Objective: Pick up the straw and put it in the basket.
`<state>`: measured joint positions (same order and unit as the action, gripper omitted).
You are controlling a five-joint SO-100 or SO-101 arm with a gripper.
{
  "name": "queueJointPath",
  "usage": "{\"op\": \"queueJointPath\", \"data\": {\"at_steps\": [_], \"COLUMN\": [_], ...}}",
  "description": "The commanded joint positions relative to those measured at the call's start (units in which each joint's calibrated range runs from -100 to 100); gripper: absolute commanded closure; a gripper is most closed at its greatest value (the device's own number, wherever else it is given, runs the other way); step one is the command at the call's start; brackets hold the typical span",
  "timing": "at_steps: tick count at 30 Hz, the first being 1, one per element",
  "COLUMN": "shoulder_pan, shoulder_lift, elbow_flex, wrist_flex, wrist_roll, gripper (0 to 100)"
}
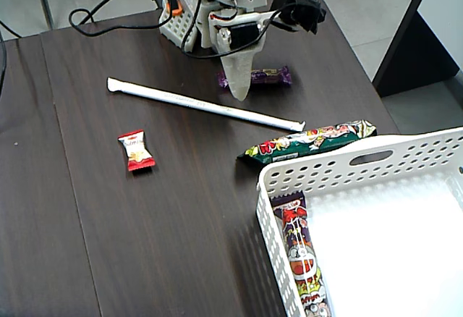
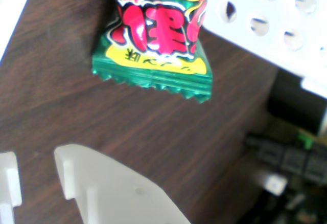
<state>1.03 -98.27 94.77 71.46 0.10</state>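
Note:
The straw (image 1: 206, 105), long, thin and white, lies slanting across the dark table in the fixed view, from upper left to lower right. My gripper (image 1: 239, 94) points down just behind the straw's right half, apart from it and holding nothing. In the wrist view the gripper (image 2: 36, 155) shows two white fingertips (image 2: 107, 183) with a narrow gap of bare table between them. The white basket (image 1: 318, 168) with holes in its walls stands at the lower right, and its holed wall (image 2: 276, 40) fills the wrist view's top right.
A long green snack bar (image 1: 307, 143) lies between the straw's right end and the basket; its end (image 2: 153, 55) shows in the wrist view. A purple candy (image 1: 268, 76) sits behind the gripper and a red candy (image 1: 135, 150) at the left. One snack bar (image 1: 302, 255) lies inside the basket.

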Motion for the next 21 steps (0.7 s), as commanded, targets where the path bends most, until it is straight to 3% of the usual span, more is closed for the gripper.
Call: {"op": "queueJointPath", "data": {"at_steps": [1, 5, 9, 13, 16, 21], "shoulder_pan": [0.66, 1.17, 6.10, 6.98, 8.08, 13.37], "shoulder_lift": [-0.57, 0.10, 0.18, 6.02, 19.02, 62.18], "elbow_flex": [-1.33, -2.70, -11.90, -19.82, -26.65, -50.69], "wrist_flex": [-1.96, -3.42, -3.59, -1.79, -2.39, 5.55], "wrist_roll": [-0.31, -1.14, -8.28, -9.17, -10.68, -12.09], "gripper": [94, 94, 94, 94, 94, 94]}}
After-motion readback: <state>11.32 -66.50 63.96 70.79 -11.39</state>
